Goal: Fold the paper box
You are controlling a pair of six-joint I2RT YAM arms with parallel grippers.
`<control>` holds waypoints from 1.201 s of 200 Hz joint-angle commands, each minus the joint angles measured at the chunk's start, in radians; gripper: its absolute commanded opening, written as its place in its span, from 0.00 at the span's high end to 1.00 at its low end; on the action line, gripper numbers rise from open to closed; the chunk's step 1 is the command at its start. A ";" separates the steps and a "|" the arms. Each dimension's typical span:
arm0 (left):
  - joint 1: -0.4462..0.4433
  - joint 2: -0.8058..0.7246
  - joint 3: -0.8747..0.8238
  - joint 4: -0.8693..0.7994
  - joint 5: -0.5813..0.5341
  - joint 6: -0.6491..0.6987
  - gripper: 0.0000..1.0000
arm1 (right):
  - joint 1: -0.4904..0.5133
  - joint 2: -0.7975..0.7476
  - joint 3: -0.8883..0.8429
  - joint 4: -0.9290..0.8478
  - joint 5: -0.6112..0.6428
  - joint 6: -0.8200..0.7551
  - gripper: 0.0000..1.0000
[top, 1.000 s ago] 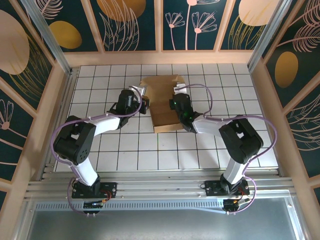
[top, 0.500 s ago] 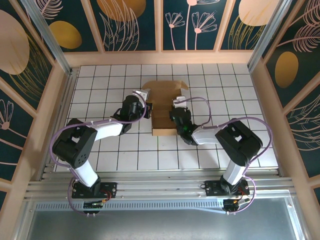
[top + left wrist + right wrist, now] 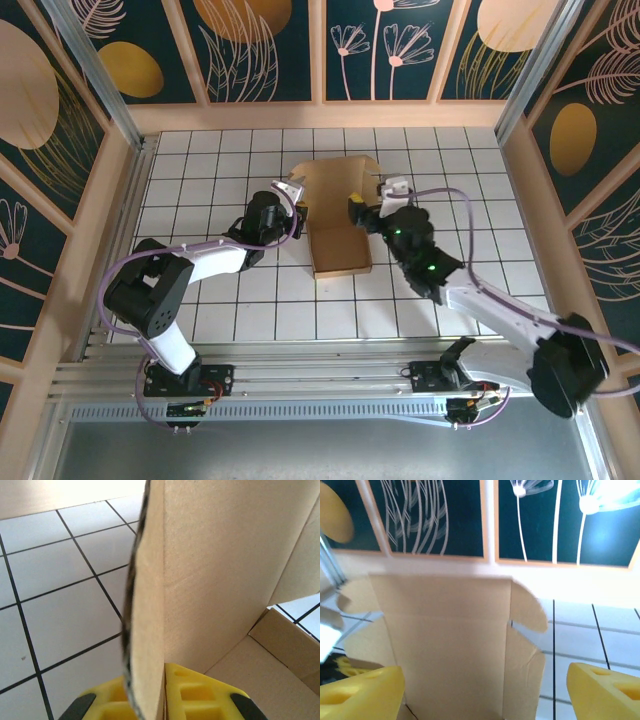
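Left hand [image 3: 150, 702] pinches paper box [image 3: 335, 215] left flap; right hand [image 3: 380, 200] released beside box.

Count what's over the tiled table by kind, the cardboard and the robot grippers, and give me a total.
paper box: 1
grippers: 2, the left gripper pinching the cardboard, the right gripper open
total: 3
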 commanded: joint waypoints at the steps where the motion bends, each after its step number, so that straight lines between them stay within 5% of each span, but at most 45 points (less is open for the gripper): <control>1: -0.007 -0.026 -0.016 0.069 -0.001 0.067 0.88 | -0.077 -0.033 0.098 -0.177 -0.274 -0.121 0.13; 19: -0.007 -0.028 -0.025 0.092 0.013 0.095 0.85 | -0.118 0.036 0.238 -0.298 -0.382 -0.266 0.10; 40: -0.007 -0.031 -0.033 0.114 0.036 0.146 0.83 | -0.118 0.193 0.440 -0.531 -0.520 -0.555 0.17; 64: -0.006 -0.040 -0.035 0.117 0.046 0.204 0.83 | -0.166 0.330 0.597 -0.670 -0.543 -0.793 0.23; 92: -0.007 -0.039 -0.023 0.090 0.056 0.235 0.84 | -0.192 0.457 0.748 -0.815 -0.565 -1.050 0.19; 130: -0.007 -0.025 -0.027 0.108 0.060 0.231 0.85 | -0.182 0.610 0.909 -0.945 -0.534 -1.185 0.18; 145: -0.007 -0.016 -0.022 0.112 0.061 0.226 0.85 | -0.172 0.633 0.917 -0.928 -0.534 -1.189 0.27; 171: -0.008 -0.022 -0.030 0.126 0.069 0.205 0.85 | -0.159 0.638 0.899 -0.894 -0.513 -1.177 0.63; 197: -0.008 -0.104 -0.082 0.165 0.068 0.136 0.69 | -0.134 0.599 0.821 -0.824 -0.442 -1.213 0.81; 240: -0.008 -0.423 -0.235 0.152 0.009 -0.056 0.43 | -0.097 0.542 0.753 -0.790 -0.387 -1.250 0.92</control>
